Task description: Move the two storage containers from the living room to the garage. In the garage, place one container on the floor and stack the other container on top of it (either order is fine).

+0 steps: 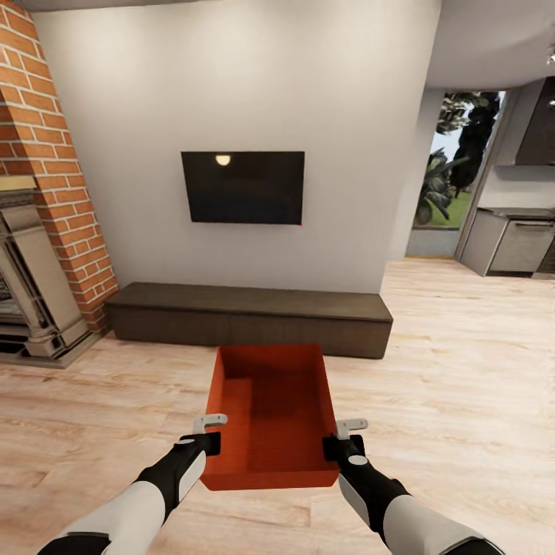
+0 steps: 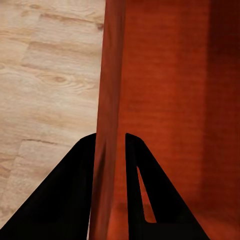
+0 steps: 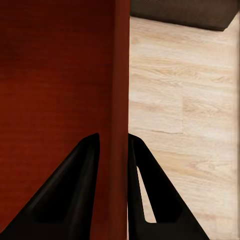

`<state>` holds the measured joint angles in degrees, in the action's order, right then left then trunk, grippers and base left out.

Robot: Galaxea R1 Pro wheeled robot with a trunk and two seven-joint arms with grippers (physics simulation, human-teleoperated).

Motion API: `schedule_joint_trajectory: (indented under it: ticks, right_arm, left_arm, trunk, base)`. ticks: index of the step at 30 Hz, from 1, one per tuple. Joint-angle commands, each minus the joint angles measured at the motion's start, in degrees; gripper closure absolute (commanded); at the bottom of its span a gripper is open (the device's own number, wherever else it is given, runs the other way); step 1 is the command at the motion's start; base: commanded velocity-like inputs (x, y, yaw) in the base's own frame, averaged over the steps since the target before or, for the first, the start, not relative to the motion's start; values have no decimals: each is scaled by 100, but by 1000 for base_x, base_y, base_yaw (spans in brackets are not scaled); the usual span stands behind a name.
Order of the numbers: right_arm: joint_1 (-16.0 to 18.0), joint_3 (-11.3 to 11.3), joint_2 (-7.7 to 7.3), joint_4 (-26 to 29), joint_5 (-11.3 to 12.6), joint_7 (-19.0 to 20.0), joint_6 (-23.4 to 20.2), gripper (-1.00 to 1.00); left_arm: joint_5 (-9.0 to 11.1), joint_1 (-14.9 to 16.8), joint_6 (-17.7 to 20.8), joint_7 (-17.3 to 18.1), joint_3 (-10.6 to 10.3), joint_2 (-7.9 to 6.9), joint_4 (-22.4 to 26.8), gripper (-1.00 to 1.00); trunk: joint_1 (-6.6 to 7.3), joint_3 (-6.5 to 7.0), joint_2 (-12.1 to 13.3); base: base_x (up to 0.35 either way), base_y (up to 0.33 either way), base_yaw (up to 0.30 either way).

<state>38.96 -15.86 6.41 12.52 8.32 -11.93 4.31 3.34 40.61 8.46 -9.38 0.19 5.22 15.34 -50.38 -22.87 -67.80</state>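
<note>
Container held up by both grippers in living rm.
We see the storage container [image 1: 271, 420], red-orange, open top, above the wood floor [image 1: 462, 370], in front of the low dark cabinet [image 1: 247, 316] under the TV [image 1: 243, 187]. Left gripper [image 1: 210, 432] fingers [image 2: 75, 195] clamped on its left wall; right gripper [image 1: 345, 436] fingers [image 3: 75, 195] clamped on its right wall, one finger inside, one outside.

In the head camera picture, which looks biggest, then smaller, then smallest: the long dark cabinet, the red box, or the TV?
1. The long dark cabinet looks biggest; it stretches widest.
2. The red box comes next, and the TV looks smallest. The box is much nearer the camera, which makes it look bigger.
</note>
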Motion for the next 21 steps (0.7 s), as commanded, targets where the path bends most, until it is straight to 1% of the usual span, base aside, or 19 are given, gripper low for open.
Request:
schedule_joint_trajectory:
  ticks: [1,21]
  right_arm:
    - [6,21,18,-13,126,7,15,100]
    - [6,21,18,-13,126,7,17,100]
  left_arm:
    - [-27,-1,33,-51,19,5,30,100]
    - [-27,-2,33,-48,18,5,30,100]
  trunk:
    - [0,3,-4]
    - [0,173,-4]
  base:
    - [0,0,-121]
    - [0,0,-122]
